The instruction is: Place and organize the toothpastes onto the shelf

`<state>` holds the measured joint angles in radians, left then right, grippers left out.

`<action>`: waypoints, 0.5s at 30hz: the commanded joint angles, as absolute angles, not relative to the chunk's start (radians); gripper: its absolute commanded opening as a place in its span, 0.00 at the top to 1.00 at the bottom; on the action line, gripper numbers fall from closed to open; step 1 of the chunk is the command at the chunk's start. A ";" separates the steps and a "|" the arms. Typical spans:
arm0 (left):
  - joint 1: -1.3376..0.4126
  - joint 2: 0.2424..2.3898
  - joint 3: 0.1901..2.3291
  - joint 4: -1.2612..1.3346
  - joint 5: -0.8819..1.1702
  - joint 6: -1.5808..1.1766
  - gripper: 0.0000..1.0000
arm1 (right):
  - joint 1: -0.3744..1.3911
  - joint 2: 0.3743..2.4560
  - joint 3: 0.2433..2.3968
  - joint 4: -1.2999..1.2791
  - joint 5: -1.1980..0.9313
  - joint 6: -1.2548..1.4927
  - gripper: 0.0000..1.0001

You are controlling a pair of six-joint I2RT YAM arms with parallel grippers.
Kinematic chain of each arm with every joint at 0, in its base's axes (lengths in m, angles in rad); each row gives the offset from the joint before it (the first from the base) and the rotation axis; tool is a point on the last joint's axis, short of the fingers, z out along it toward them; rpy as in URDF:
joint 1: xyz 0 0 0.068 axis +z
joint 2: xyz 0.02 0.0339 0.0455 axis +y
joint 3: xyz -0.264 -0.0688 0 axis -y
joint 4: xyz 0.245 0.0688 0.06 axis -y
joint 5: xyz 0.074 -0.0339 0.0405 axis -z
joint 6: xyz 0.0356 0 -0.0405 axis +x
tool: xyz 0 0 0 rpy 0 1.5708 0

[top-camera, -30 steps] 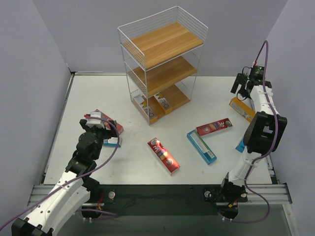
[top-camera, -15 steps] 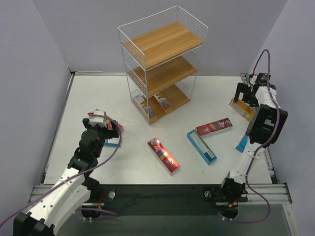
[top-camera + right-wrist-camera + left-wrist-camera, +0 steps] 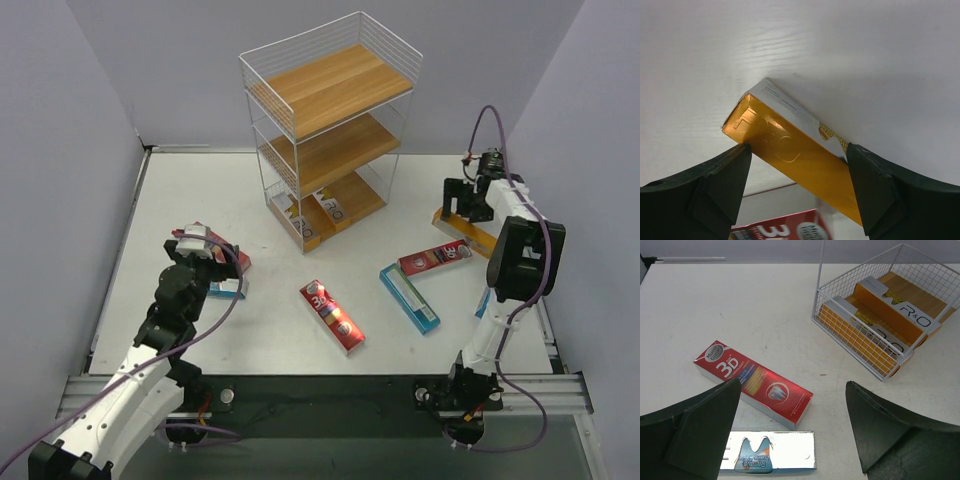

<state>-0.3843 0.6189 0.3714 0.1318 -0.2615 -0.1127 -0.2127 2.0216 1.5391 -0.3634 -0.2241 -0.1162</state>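
The shelf (image 3: 330,130) stands at the back, with two orange toothpastes (image 3: 315,215) on its bottom board. My right gripper (image 3: 462,200) is open around an orange-and-white toothpaste (image 3: 462,230), not yet holding it. In the right wrist view both fingers stand open at the sides of that orange toothpaste (image 3: 790,145); a red toothpaste (image 3: 780,231) shows below it. My left gripper (image 3: 205,250) hangs open over a red "3D" toothpaste (image 3: 755,385) and a silver-and-teal toothpaste (image 3: 767,451), touching neither. The shelf's wire wall (image 3: 865,335) is at the upper right of the left wrist view.
On the table's middle lie a red toothpaste (image 3: 332,316), a teal one (image 3: 408,298) and another red one (image 3: 435,259). A blue carton (image 3: 487,300) peeks out from behind the right arm. Grey walls close in both sides.
My right gripper has dropped onto the orange toothpaste at the right edge and pushed it leftward with its fingers still open. The left gripper has barely moved and stays open.
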 commanded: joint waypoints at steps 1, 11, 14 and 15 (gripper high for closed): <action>-0.367 0.591 0.413 0.187 -0.219 -0.144 0.03 | -0.126 1.928 1.464 -0.368 -0.176 -0.060 0.22; -0.365 0.561 0.414 0.176 -0.196 -0.167 0.03 | -0.048 1.829 1.387 -0.367 -0.161 -0.012 0.19; -0.365 0.555 0.414 0.175 -0.192 -0.170 0.03 | -0.093 1.792 1.368 -0.370 -0.162 -0.038 0.11; -0.365 0.551 0.414 0.172 -0.190 -0.170 0.03 | -0.110 1.783 1.362 -0.374 -0.182 -0.058 0.09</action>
